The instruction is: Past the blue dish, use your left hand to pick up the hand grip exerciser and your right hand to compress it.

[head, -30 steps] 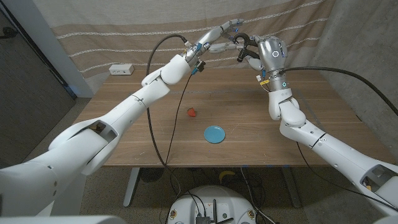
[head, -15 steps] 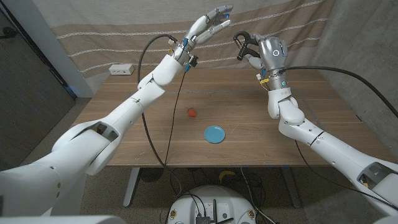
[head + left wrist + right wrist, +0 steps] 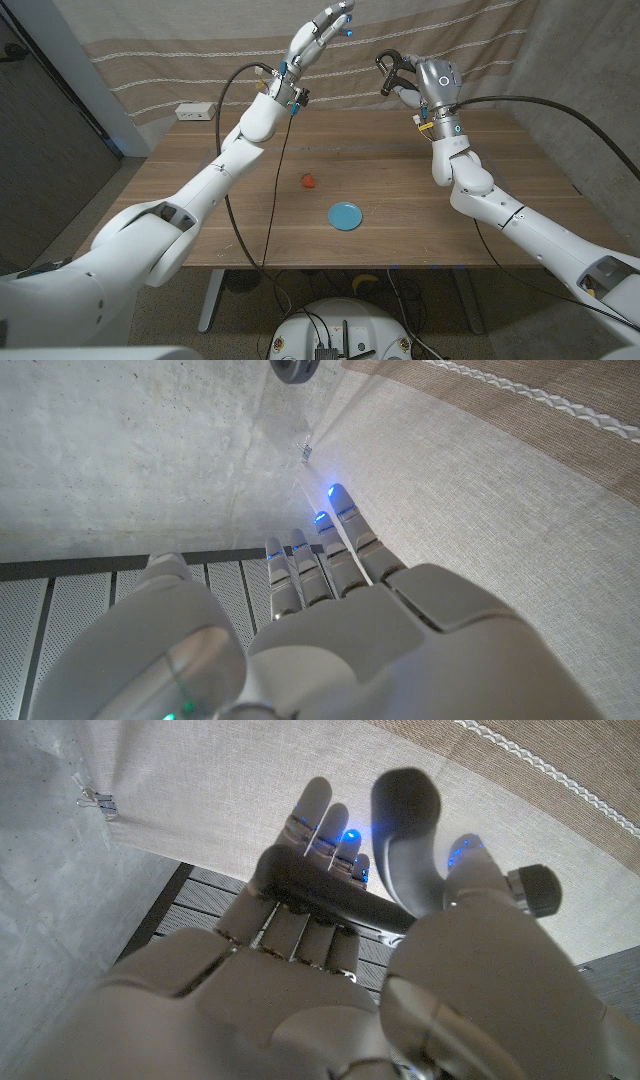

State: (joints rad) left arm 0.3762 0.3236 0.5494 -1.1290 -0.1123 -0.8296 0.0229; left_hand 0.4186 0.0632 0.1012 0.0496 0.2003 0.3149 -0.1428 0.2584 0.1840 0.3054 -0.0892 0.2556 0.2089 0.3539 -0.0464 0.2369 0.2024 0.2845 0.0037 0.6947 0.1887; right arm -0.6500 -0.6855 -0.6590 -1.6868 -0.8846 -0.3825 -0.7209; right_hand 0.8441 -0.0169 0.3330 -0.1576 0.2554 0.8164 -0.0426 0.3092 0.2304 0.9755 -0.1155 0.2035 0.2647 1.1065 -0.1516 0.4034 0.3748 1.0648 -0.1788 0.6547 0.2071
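The black hand grip exerciser (image 3: 391,68) is held high above the table's far side by my right hand (image 3: 428,84). In the right wrist view its dark handles (image 3: 400,850) lie across that hand's palm, and the fingers (image 3: 320,820) reach up behind them. My left hand (image 3: 322,28) is raised higher, to the left of the exerciser, with straight fingers and nothing in it. The left wrist view shows those fingers (image 3: 330,550) stretched out against the backdrop. The blue dish (image 3: 346,215) lies on the table below, nearer to me.
A small red object (image 3: 309,181) sits on the wooden table (image 3: 200,200) left of the dish. A white power strip (image 3: 195,112) lies at the far left edge. A striped cloth backdrop (image 3: 200,50) hangs behind. Cables trail from both arms.
My left hand rose up and left, away from the exerciser. The right hand keeps the exerciser, almost in place.
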